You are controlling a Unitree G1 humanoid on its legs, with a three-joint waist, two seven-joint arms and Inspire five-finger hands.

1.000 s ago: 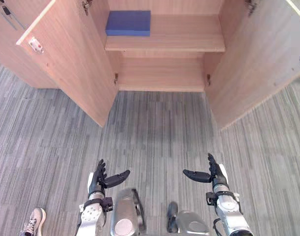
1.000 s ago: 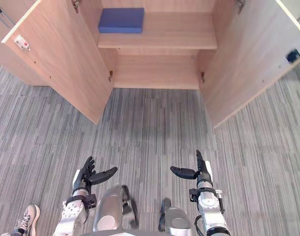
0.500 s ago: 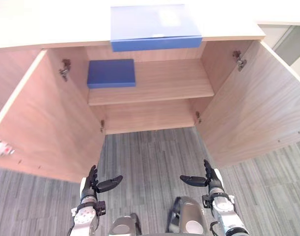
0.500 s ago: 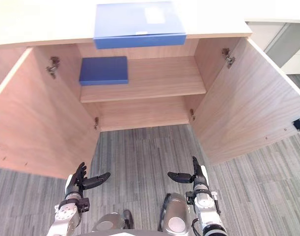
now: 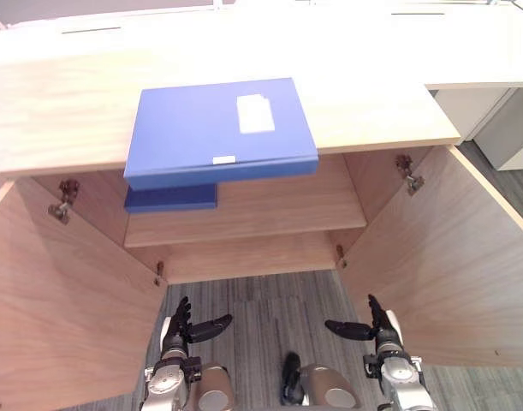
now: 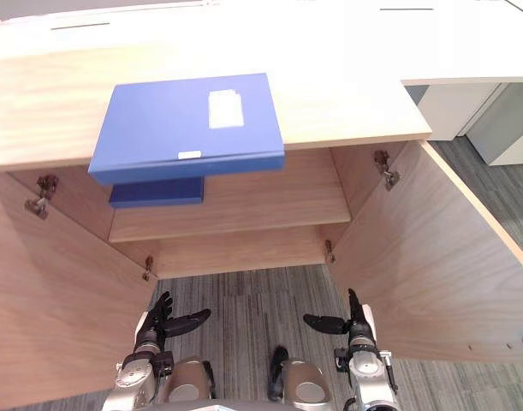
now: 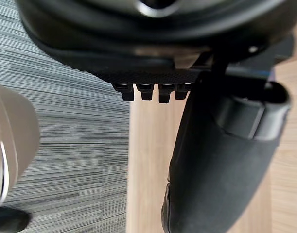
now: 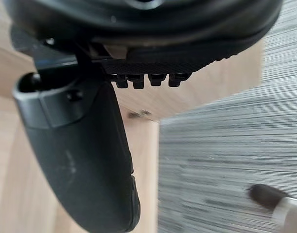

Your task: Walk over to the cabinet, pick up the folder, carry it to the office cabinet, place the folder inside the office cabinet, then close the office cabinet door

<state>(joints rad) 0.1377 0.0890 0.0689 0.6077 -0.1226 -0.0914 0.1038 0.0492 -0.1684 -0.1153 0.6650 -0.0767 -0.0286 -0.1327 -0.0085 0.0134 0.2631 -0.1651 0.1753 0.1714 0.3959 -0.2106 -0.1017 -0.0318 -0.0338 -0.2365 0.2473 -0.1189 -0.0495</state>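
My view has risen to a flat blue rectangular folder (image 5: 220,130) on the pale wooden cabinet top (image 5: 372,103), so pickup is likely next; my left hand (image 5: 177,327) and right hand (image 5: 379,325) hang low, fingers straight, empty.

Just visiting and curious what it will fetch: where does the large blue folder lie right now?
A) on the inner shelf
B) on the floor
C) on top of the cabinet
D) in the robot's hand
C: the large blue folder lies flat on the cabinet top, while the left hand and right hand hang open, low over the floor.
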